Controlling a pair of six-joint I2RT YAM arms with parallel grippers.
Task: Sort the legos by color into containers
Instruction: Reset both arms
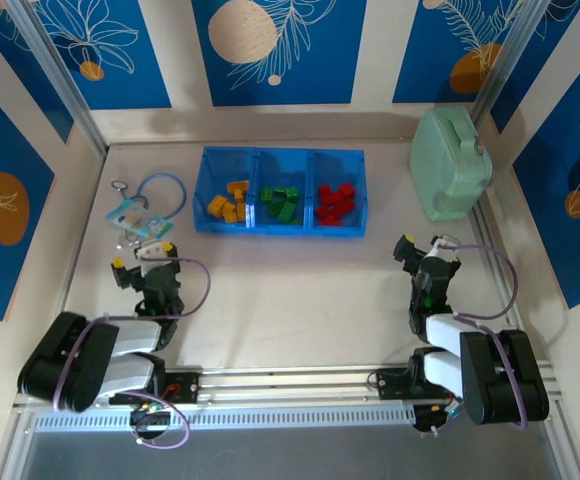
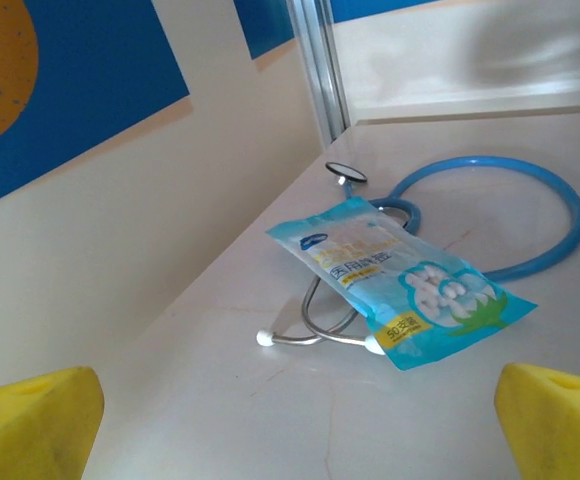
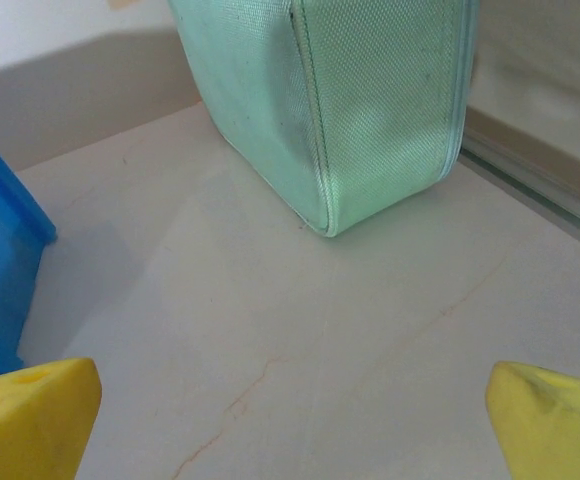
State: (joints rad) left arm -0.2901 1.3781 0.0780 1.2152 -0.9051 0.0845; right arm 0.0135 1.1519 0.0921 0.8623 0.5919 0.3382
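Top view: the blue see-through tray (image 1: 280, 222) sits upper centre, with low walls and two dividers. Yellow bricks (image 1: 228, 202) are in its left compartment, green bricks (image 1: 280, 203) in the middle one and red bricks (image 1: 336, 203) in the right one. They're tiny and piled up, so I can't count them or make out the studs. A pale green box (image 1: 452, 165) stands upper right, in front of a metal post. On the left, a stethoscope (image 1: 160, 190) with blue tubing has a glossy packet (image 1: 130, 213) lying on it. The left gripper (image 1: 142, 256) at lower left and the right gripper (image 1: 422, 250) at lower right are both spread wide and holding nothing, over the bare table (image 1: 300, 290).

Left wrist: the yellow fingertips (image 2: 30, 420) are cropped into the bottom corners, far apart. The packet covers part of the metal tubes, and its print is too small to read.

Right wrist: yellow fingertips (image 3: 30, 415) are in the bottom corners again, with an empty gap between them. The box has a woven texture and rounded corners, and its top is cut off. A sliver of tray pokes in at the left edge.
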